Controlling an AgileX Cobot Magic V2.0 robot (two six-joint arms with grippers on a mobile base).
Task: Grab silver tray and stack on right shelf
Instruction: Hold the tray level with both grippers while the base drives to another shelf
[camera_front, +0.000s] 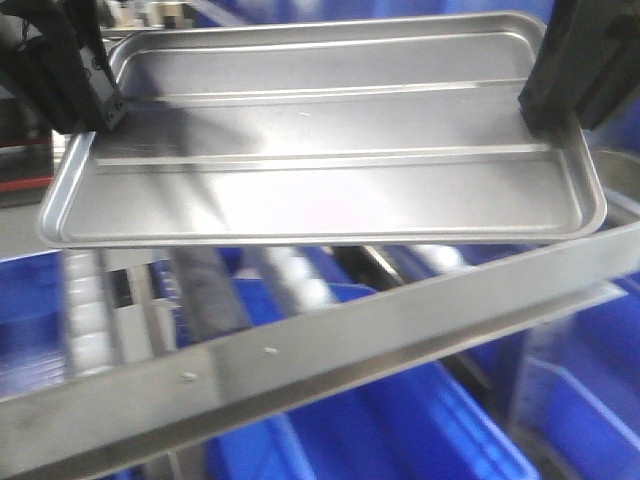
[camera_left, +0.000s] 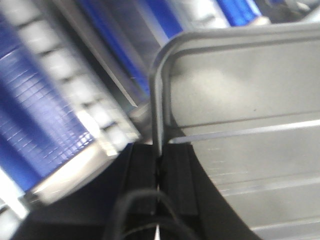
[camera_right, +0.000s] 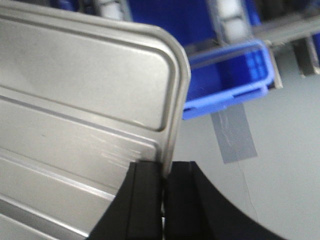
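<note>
Here, left tool (camera_left: 159, 154) pinching silver tray (camera_front: 330, 190) rim, right tool (camera_right: 165, 169) likewise (opp. edge).

Tray (camera_front: 330, 190) is shiny silver with two lighter stripes, bins (camera_front: 440, 420) are bright blue, rollers (camera_front: 90, 320) look white, crossbar's (camera_front: 300, 355) a dull grey steel.

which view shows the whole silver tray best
The exterior front-facing view: nearly all of the silver tray shows, both ridges included. Each wrist view shows just one end's rim, clamped by the left gripper or right gripper.
</note>
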